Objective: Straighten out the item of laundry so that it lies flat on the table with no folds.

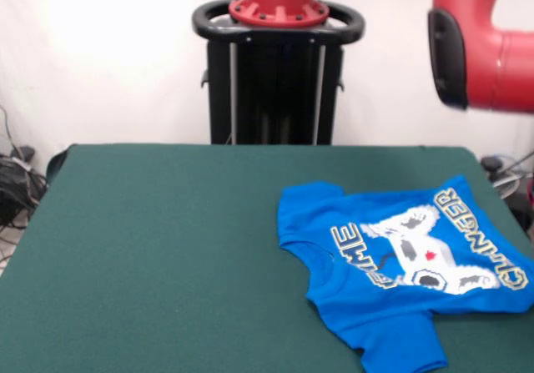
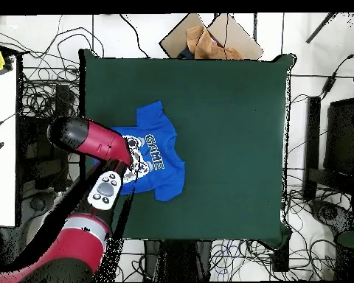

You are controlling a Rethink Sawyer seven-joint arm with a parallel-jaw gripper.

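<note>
Lying on the large rectangular table topped with dark green felt-like cloth (image 1: 167,248) is the small bright blue short-sleeved T-shirt (image 1: 400,264), printed with a white pixel game controller and yellow-outlined lettering. In the front view it sits in the right half of the cloth, toward the near right corner, turned sideways with its collar facing the table's middle and its hem toward the right edge. One sleeve points to the far side, the other to the near edge, where its tip is cut off by the bottom of the picture. The body looks mostly spread out, though the cloth is rumpled near the collar and along the lower hem.

No container of any kind holds the shirt; it rests straight on the felt.

From overhead, the red and black arm (image 2: 88,140) crosses above the shirt's hem side and hides part of the controller print; only the word "GAME" reads clearly there. In the front view only a red and black arm segment shows at the upper right, well above the table. The gripper itself cannot be made out in either view, so whether its jaws are apart or closed, or touching anything, cannot be told.
</note>
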